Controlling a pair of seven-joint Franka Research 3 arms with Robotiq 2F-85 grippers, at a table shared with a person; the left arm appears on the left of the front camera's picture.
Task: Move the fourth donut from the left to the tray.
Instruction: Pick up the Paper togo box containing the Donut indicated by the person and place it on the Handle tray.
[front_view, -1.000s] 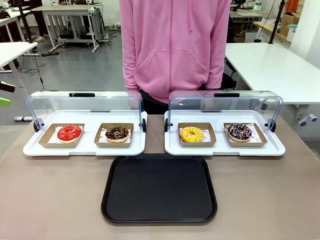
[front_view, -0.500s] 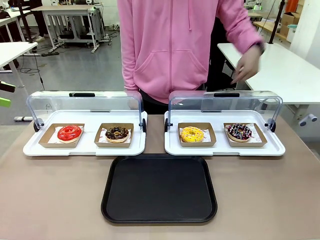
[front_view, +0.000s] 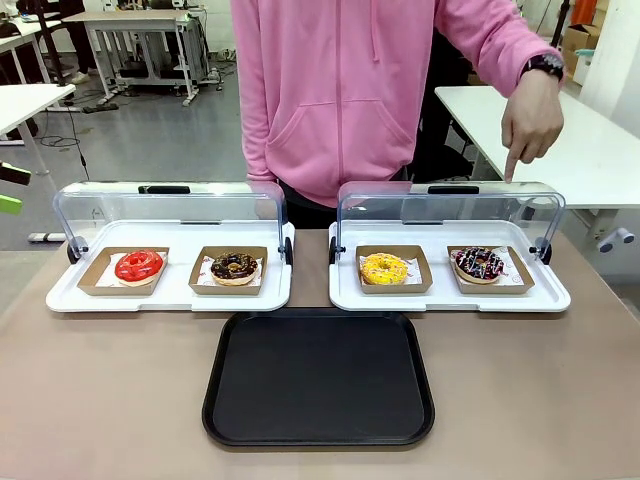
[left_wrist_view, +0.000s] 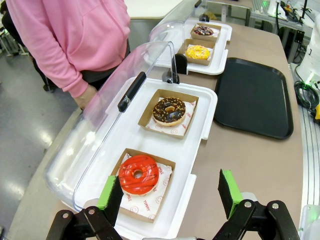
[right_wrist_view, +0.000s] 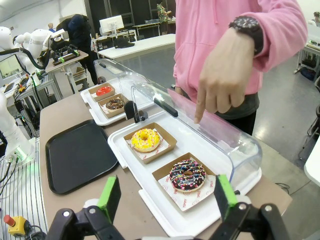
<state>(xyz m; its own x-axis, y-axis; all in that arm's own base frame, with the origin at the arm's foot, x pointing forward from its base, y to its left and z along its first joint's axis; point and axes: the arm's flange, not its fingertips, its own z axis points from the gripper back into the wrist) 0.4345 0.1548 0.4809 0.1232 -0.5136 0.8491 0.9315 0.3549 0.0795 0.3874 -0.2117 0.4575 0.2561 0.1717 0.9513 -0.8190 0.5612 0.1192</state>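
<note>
Front view: fourth donut (front_view: 478, 263) sits at the right end of the right display tray (front_view: 450, 300), under a person's pointing hand (front_view: 530, 120). Tray (front_view: 318, 380) empty. Left gripper (left_wrist_view: 169, 192) and right gripper (right_wrist_view: 167, 197) spread, holding nothing. Transfer not started.

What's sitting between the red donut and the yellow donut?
The chocolate donut with golden sprinkles, in its cardboard holder, seen in the front view.

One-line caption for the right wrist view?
Person's hand points down above the sprinkled chocolate donut; the open right gripper hovers near, black tray beside.
</note>
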